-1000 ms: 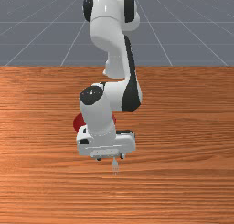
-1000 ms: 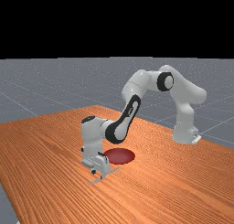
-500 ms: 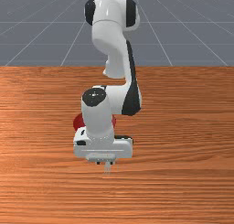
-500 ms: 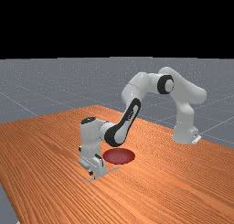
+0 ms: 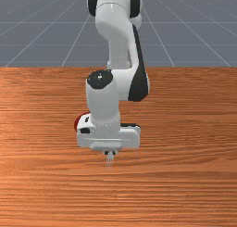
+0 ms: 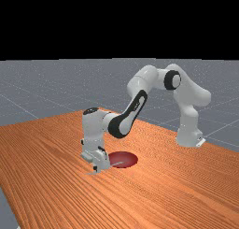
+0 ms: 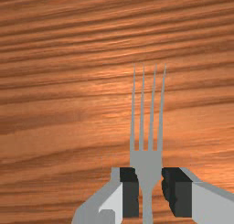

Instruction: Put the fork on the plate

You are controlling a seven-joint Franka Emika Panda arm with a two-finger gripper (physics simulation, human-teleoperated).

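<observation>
Above the table (image 6: 186, 190), the gripper (image 5: 110, 153) is clamped on the fork (image 7: 146, 166).
Bent at its raised elbow, the arm (image 6: 140, 78) reaches out from its base and points the gripper downward, with both fingers against the fork from opposite sides. The fork is off the wood, its tines pointing away from the base and its handle running back beneath the gripper. The dark red plate (image 6: 131, 156) lies between the gripper and the table edge by the base, mostly hidden by the arm in the front view. In the far view the handle crosses it; whether it hangs directly over the plate, I cannot tell.
</observation>
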